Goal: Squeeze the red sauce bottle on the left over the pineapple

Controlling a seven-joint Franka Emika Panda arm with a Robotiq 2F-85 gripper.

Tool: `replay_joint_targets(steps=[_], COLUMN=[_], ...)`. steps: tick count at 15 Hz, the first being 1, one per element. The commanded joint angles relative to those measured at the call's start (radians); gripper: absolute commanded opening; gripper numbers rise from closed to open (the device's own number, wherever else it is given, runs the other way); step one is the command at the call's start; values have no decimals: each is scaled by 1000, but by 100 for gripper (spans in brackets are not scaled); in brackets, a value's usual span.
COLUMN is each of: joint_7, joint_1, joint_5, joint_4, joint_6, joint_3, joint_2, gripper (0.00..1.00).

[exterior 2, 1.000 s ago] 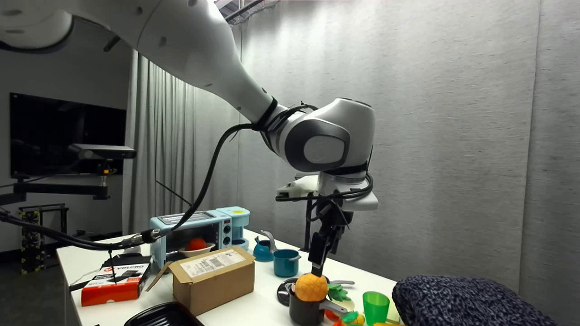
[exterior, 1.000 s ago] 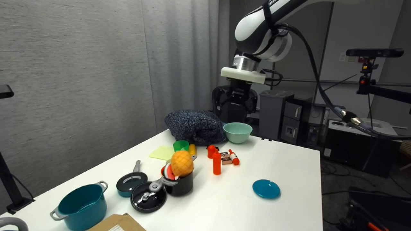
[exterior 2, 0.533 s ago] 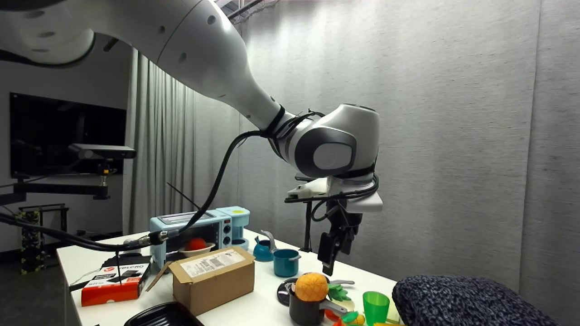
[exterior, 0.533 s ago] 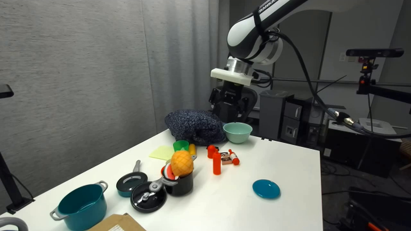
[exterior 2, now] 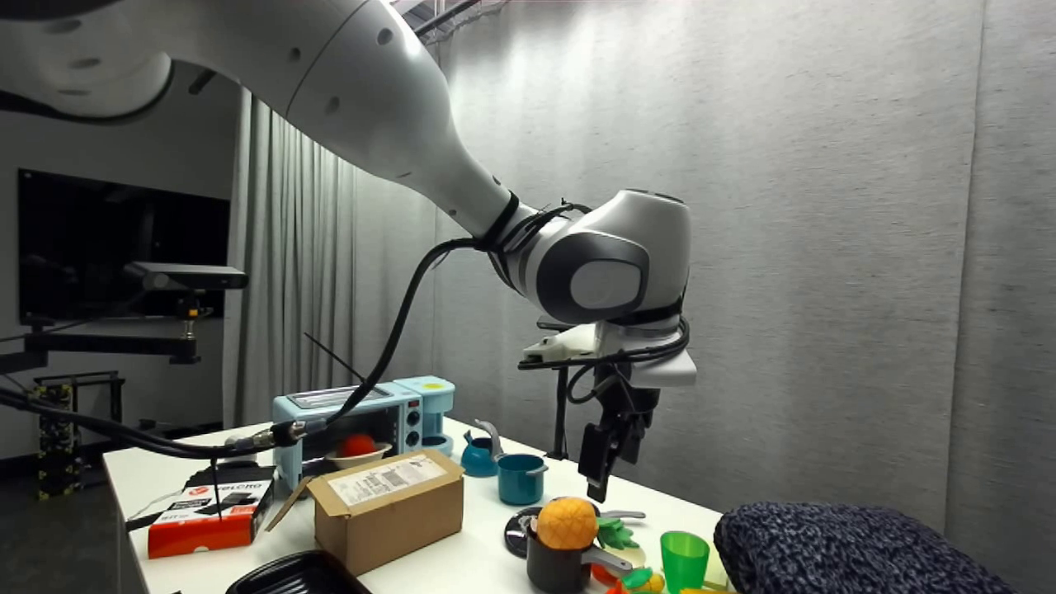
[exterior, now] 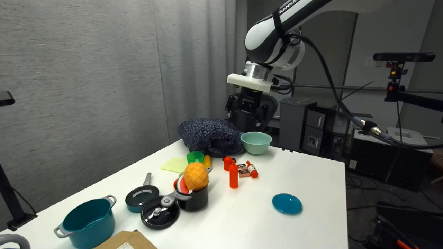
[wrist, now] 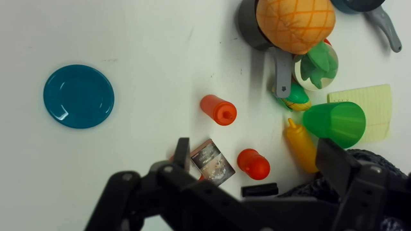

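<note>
1. The black two-fingered mechanical claw (wrist: pixel 256 146) hung well above the smooth white bench (wrist: pixel 154 41), its jaws wide apart and holding nothing. I took the height as room to line up.

2. The small all-red plastic squeeze bottle (wrist: pixel 218 110) stood upright and untouched, between ten and eleven o'clock from the claw's gap in the wrist view. Standing so, it left its sides free for pinching, though a bump might topple it.

3. The rounded yellow-orange plush-looking pineapple (wrist: pixel 295 24) lay between one and two o'clock from the bottle in that view, tipped in the mouth of a round dark-grey toy saucepan (wrist: pixel 249 30), which, I guessed, kept it from rolling.

4. A small domed red plastic-looking piece (wrist: pixel 253 164) stood at five o'clock from the bottle, near enough to spoil a careless descent. The round glossy blue plate (wrist: pixel 78 96) lay well apart at nine o'clock, no hindrance.

5. By my reckoning the squeezing was some way off: the claw needed to shift, descend and grip the bottle first.
</note>
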State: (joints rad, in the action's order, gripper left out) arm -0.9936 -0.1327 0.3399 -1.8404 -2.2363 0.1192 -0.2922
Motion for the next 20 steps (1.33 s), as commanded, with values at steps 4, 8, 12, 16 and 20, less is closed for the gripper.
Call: replay_joint_targets(steps=[4,8,12,16,20], joint_7=[2,2,8,15,43], joint_1=[7,7,-14,-40,-60], joint_5=[2,2,111,233,315], joint_4=[3,3,4,29,53], joint_6=[4,4,-39,-44,-93], joint_3=[8,8,-7,-13,-24], joint_2=[-1,-1,-51,-152,-243], gripper=[100,100,100,100,100])
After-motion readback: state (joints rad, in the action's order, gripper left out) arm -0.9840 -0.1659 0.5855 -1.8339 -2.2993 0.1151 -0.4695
